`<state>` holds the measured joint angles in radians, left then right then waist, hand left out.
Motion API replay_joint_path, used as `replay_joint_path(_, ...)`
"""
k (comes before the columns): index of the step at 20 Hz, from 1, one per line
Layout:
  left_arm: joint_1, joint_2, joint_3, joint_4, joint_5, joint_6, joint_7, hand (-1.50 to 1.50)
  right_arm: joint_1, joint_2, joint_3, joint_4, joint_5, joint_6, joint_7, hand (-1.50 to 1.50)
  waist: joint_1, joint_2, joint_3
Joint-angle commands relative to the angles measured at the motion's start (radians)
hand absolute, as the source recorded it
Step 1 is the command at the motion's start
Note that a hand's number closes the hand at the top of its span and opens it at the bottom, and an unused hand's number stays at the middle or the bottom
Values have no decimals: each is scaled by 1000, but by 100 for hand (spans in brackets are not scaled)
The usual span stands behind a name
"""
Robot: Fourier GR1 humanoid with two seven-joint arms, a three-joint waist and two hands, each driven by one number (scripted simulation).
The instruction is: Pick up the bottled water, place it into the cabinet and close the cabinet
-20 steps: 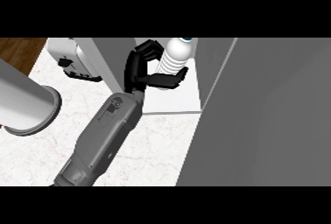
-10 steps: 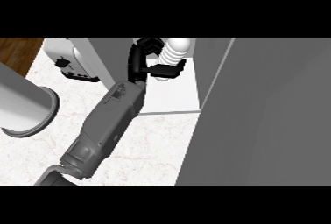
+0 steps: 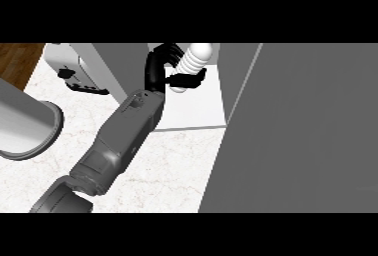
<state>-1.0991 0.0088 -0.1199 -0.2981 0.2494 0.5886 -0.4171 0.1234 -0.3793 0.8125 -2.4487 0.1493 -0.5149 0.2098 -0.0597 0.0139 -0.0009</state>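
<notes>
Bottled water (image 3: 193, 64) inside cabinet (image 3: 199, 107), left robot hand (image 3: 166, 70) curled round it; toaster (image 3: 74, 70) nearby.

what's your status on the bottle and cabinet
Left hand shut on the bottle, over the white cabinet shelf. Right hand not in view. Cabinet door open. Nothing blocking the shelf.

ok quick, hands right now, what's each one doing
Left hand: shut on the bottled water, holding it inside the open cabinet.
Right hand: not in view.
</notes>
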Motion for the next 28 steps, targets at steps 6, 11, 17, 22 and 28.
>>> replay_joint_path(6,-13,-8,50,129,7,23,-92,150,16,-21,12,-60,0,22,-10,-150,-18,9,0)
replay_joint_path(11,-4,27,55,175,-15,24,-126,150,22,-37,16,-92,0,24,-7,-150,-24,14,-1)
replay_joint_path(17,-33,18,5,250,-80,105,-83,-150,4,-17,13,-61,2,12,-25,-150,-31,16,-1)
replay_joint_path(22,-59,-8,-7,261,-97,183,-55,-150,-3,-17,16,-52,-18,22,-33,-150,-33,16,-1)
replay_joint_path(28,-18,8,14,245,-84,158,-95,-150,6,-39,14,-82,-21,24,-17,-150,-33,17,-2)
